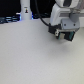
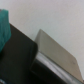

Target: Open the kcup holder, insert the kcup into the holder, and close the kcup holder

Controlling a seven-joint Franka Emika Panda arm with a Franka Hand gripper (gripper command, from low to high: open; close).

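My gripper hangs dark and blurred at the exterior view's right, just above the white table; I cannot tell how its jaws stand. A teal patch shows beside it. The wrist view shows, very close, a black boxy surface with a pale grey panel against it, which may be part of the kcup holder, and a teal shape at its edge. The teal shape in the wrist view is most likely the pad of one of my fingers. The kcup is not in view.
A tall white part of my arm with a black mark stands at the back on the exterior view's left. Dark items line the table's far edge there.
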